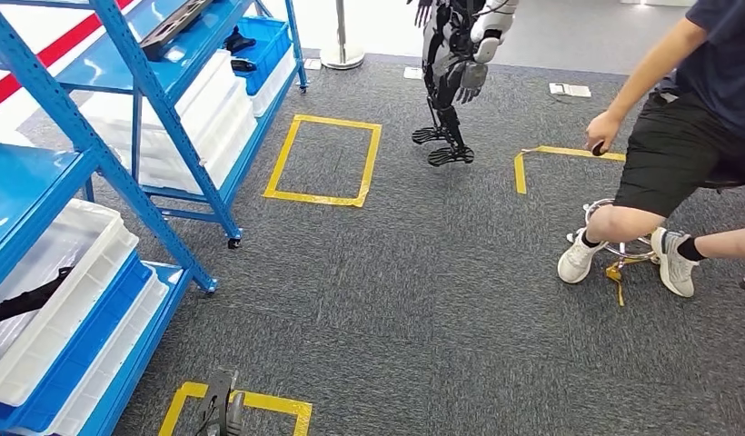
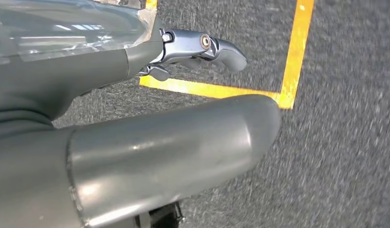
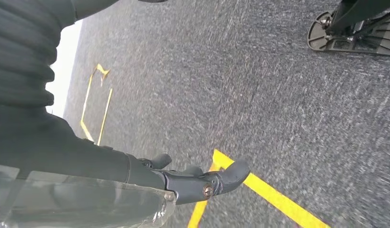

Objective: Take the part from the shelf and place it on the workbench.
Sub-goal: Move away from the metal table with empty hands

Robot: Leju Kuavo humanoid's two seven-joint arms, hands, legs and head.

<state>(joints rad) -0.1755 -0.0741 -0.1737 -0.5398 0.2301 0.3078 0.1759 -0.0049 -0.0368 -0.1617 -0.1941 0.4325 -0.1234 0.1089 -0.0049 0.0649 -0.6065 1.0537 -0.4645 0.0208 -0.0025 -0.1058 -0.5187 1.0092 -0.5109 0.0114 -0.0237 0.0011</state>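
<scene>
A flat dark grey metal part (image 1: 173,25) is lying on the top level of the blue steel shelf (image 1: 151,82), near its front edge. The left hand (image 2: 183,52) and right hand (image 3: 193,183) are hanging over grey carpet, fingers loosely extended, holding nothing.

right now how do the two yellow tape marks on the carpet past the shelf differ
The tape square beside the blue shelf is a closed rectangle; the tape corner near the seated person is an open L. The square looks larger. Both are yellow tape on grey carpet.
</scene>
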